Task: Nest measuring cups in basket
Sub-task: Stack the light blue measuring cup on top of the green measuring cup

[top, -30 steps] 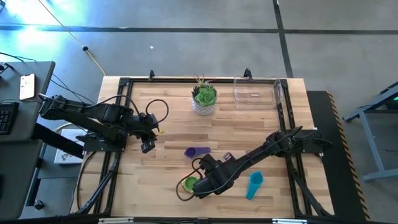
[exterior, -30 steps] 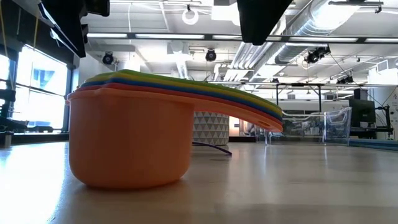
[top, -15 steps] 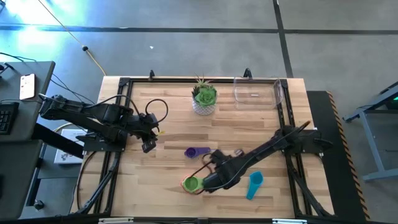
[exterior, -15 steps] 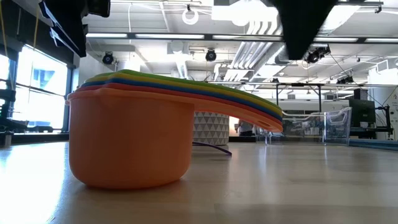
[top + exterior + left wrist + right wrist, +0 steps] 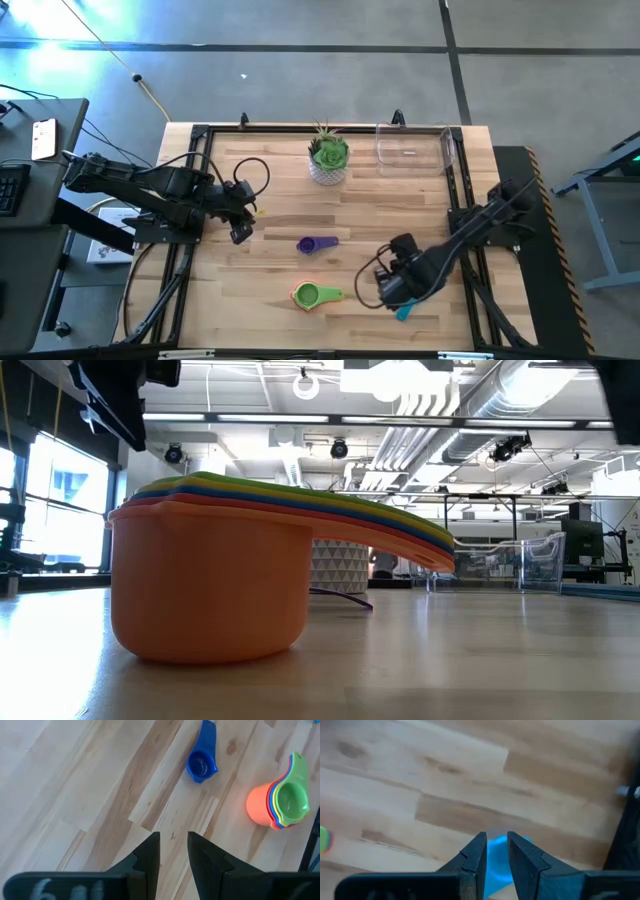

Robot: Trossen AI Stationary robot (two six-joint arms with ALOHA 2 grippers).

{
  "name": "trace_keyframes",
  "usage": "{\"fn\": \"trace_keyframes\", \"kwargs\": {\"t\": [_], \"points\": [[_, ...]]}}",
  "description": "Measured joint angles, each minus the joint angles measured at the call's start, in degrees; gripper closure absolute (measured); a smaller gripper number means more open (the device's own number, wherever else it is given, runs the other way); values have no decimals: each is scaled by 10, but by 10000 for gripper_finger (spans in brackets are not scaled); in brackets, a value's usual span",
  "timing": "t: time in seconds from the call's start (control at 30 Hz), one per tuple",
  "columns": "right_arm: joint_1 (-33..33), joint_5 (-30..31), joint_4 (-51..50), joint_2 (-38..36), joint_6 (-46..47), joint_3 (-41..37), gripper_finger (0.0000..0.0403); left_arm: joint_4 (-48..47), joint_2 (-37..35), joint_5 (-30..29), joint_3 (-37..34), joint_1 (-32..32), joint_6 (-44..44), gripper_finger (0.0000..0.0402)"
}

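Cups: one nested stack [image 5: 310, 295] (orange outermost, green innermost; the low view shows red, blue and yellow rims between) sits on the table [image 5: 270, 270], well to the left of the right claw [image 5: 393, 292]. One purple cup [image 5: 317, 244] lies alone, up-left of that claw and to the right of the left claw [image 5: 238, 236]. One teal cup [image 5: 402, 312] lies directly under the right claw, mostly covered by it in the high view; the right wrist view shows only a blue-teal patch [image 5: 496, 862] between the fingers.

Basket [image 5: 412, 147]: one, clear, at the far edge of the table, well beyond the right claw. No cup shows in it, so the stack is not yet in the basket.

Pot [image 5: 327, 158]: one, white with a green plant, just left of the basket.

Right claw: fingers stand slightly parted, with a narrow gap, gripping nothing; they do not touch the teal cup.

Left claw: hangs near the table's left rail, fingers slightly parted, empty; its wrist view shows the purple cup [image 5: 201, 764] as blue, and the stack [image 5: 278, 801] whole, with a dark bar beside it.
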Motion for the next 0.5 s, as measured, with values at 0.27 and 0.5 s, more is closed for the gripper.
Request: {"fn": "trace_keyframes", "kwargs": {"t": [0.27, 0.5], "points": [[29, -26, 87, -6, 45, -78, 324, 0, 0, -2, 0, 0, -21, 312], [45, -44, 137, -7, 85, -120, 284, 0, 0, -21, 0, 0, -52, 312]]}}
